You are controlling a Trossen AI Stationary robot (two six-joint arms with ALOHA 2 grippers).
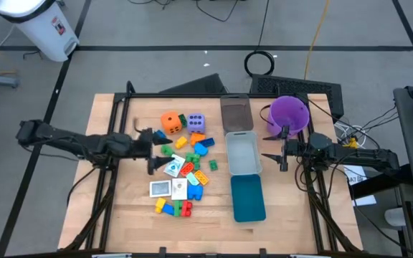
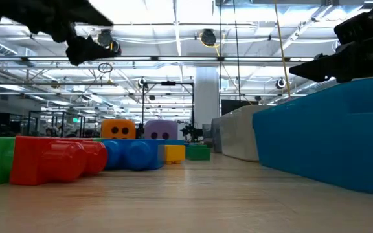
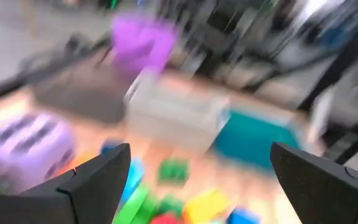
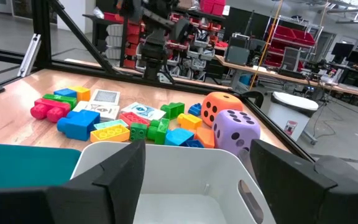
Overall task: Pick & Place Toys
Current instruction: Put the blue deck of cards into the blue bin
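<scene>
The toys (image 1: pixel 181 165) lie in a loose pile on the wooden table: small red, blue, green and yellow blocks, an orange die (image 1: pixel 171 122), a lavender die (image 1: pixel 196 122) and white picture cards (image 1: pixel 161 188). My left gripper (image 1: pixel 149 150) hovers open at the pile's left edge, above the table; it also shows in the low view (image 2: pixel 76 35) and its own wrist view (image 3: pixel 201 186). My right gripper (image 1: pixel 277 148) is open and empty, just right of the white bin (image 1: pixel 242 153), with its fingers pointing at the bin (image 4: pixel 166 180).
A grey tray (image 1: pixel 236 112), the white bin and a teal tray (image 1: pixel 248 198) stand in a row right of the pile. A purple bucket (image 1: pixel 289 115) stands at the far right, beside my right arm. Bare wood lies left of the pile and along the near edge.
</scene>
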